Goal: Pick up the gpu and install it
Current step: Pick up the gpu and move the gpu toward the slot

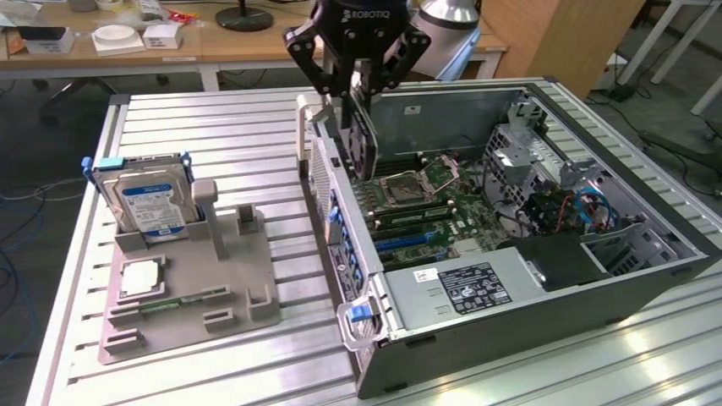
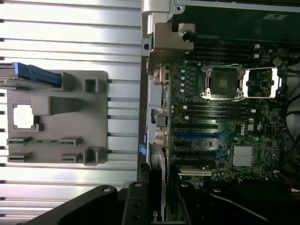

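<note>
While we looked on, the gripper (image 1: pixel 358 89) stayed clamped narrowly on the gpu (image 1: pixel 363 144). It hung upright over the computer case (image 1: pixel 542 321).

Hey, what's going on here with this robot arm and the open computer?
The arm's gripper is shut on the gpu, holding it on edge over the open computer case, near the case's rear wall and above the motherboard. The card does not look seated in a slot yet. Beside the case, a grey holder carries a hard drive standing upright and a processor chip lying flat, both away from the gripper.
</note>
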Tool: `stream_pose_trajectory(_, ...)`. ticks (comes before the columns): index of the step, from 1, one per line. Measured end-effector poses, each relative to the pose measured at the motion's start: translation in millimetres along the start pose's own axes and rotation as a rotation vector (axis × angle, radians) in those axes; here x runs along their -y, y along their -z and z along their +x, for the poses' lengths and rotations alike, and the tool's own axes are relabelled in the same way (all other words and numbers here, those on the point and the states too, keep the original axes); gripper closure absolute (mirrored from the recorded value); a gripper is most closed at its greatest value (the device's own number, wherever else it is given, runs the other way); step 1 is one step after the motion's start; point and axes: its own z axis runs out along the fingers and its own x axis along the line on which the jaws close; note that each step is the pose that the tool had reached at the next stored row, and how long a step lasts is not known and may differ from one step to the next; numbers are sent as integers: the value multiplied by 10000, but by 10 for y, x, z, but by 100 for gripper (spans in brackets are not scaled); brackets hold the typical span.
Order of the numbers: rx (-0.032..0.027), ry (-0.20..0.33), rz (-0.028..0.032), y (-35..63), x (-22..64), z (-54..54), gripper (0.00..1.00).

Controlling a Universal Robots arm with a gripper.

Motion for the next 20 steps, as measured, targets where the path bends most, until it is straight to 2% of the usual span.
stream_pose_trajectory(20, 0, 0, 0, -9, 10, -471, 74)
